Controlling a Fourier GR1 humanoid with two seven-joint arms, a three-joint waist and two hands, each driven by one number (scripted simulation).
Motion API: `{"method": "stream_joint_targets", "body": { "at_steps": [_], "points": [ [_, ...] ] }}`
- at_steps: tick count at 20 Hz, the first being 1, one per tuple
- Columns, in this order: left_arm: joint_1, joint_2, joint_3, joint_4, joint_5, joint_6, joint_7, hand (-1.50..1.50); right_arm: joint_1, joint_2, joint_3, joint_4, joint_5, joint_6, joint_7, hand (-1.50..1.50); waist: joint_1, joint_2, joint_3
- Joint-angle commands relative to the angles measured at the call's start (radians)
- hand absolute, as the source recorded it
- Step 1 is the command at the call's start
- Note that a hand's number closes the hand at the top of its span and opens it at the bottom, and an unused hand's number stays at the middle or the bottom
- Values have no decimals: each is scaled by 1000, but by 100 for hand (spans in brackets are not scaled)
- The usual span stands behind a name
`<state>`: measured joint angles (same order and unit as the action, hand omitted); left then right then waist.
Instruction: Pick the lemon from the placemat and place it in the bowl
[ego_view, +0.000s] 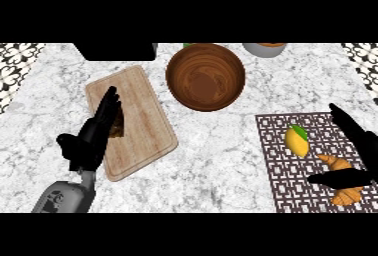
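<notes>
Lemon (297, 141), smooth and oval, lies on the patterned placemat (284, 165) just left of the open, spread right hand (353, 150). A flaky croissant (341, 181) beneath that hand may get nudged or grabbed instead. Left hand (92, 135) rests open over the wooden board (144, 115); round wooden bowl (205, 76) waits beyond.

Left robot hand (90, 137) black, slim fingers; grey forearm (65, 196) with dark markings. Right robot hand (353, 152) black.
</notes>
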<state>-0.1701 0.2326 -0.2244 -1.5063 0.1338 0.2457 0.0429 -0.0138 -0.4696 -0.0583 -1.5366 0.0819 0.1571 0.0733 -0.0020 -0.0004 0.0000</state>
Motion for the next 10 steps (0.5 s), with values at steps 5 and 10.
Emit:
{"method": "stream_joint_targets", "body": {
  "at_steps": [5,10],
  "points": [
    [88,-30,14,-76,-49,-34,3,0,76,118,-8,-67,6,-4,-8,-150,0,-1,0],
    [32,-81,51,-59,-89,-45,46,0,-28,136,-45,105,36,44,-58,-150,2,0,0]
  ]
}}
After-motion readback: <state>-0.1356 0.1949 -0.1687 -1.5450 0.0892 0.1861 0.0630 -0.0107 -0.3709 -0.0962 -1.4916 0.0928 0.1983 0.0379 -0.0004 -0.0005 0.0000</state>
